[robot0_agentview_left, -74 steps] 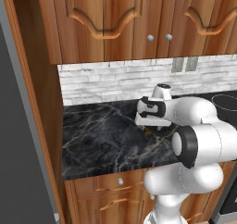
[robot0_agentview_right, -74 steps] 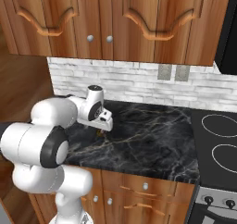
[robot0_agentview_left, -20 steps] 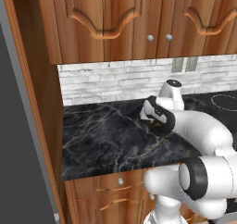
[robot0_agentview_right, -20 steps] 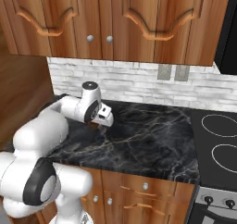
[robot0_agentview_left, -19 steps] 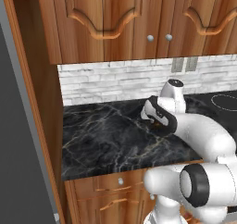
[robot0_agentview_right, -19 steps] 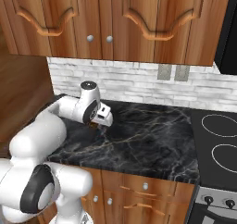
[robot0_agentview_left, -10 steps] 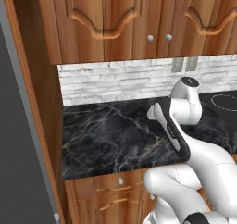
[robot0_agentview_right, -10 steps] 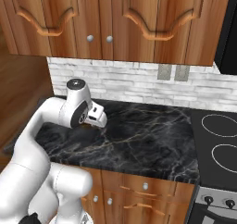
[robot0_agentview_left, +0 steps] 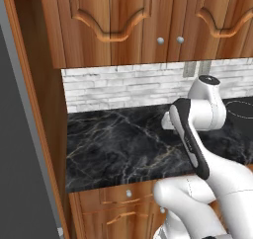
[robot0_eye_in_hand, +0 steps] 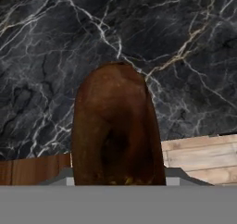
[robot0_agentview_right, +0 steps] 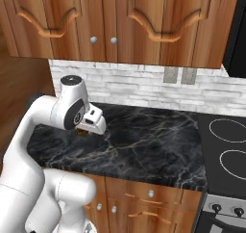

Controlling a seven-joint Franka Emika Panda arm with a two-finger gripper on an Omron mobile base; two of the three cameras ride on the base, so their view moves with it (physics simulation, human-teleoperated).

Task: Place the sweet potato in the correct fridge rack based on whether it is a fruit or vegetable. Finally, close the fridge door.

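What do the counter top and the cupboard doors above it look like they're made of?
The counter top looks like polished black marble or an imitation: pale veins, soft sheen. The cupboard doors look like varnished reddish wood: visible grain, carved arches, small metal-looking knobs.

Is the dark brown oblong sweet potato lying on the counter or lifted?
Lifted: the sweet potato sits in the pincer, above the black marble counter.

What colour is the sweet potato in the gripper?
Dark brown with an orange tinge; the sweet potato shows best in the hand view.
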